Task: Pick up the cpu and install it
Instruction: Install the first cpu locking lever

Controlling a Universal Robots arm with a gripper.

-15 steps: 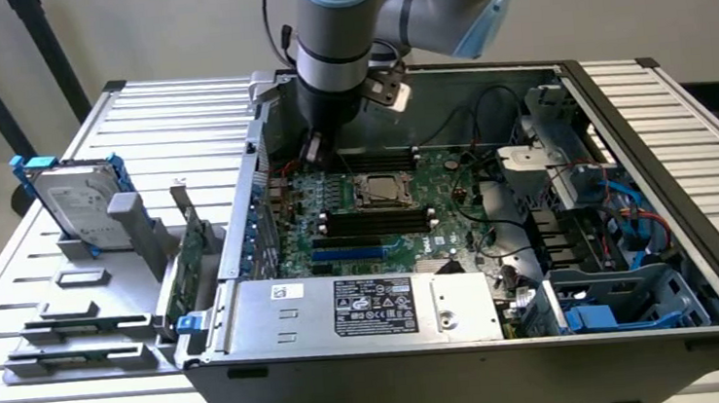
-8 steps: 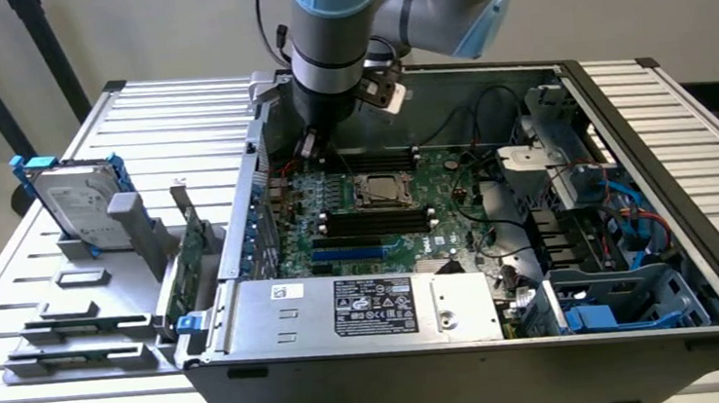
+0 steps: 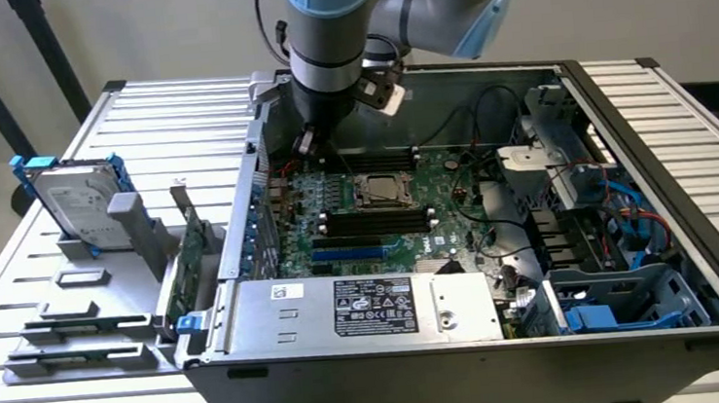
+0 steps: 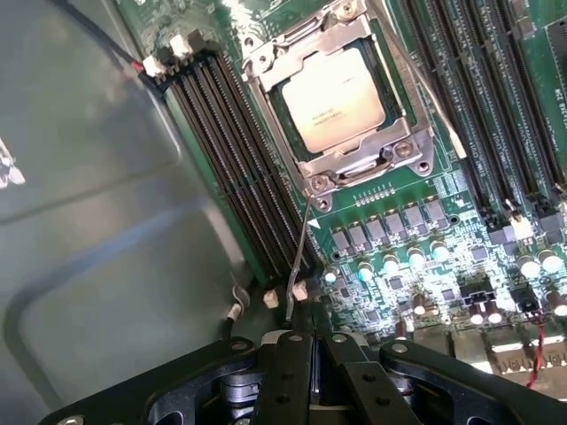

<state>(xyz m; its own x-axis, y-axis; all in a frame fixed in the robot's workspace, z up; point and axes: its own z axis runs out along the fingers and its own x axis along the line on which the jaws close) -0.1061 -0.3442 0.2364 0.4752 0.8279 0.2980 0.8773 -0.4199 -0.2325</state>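
Exterior view: camera set high, looking down at a slant across the open computer case (image 3: 478,367). It is far enough back to take in the whole case and the slatted bench (image 3: 170,120) around it.

Wrist view: camera close over the motherboard (image 4: 416,204), looking past the gripper (image 4: 299,341) in the foreground.

Shared ground: the cpu (image 4: 334,99) in its socket and the adjoining memory slots (image 4: 232,150).

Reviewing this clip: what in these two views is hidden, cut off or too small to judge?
- Wrist view: the lower end of the socket lever runs behind the tool, so what it meets there is hidden.
- Wrist view: print on the cpu is washed out by glare.
- Exterior view: text on the power supply label is too small to read.
- Exterior view: the hard drive has its base hidden by the grey holder.
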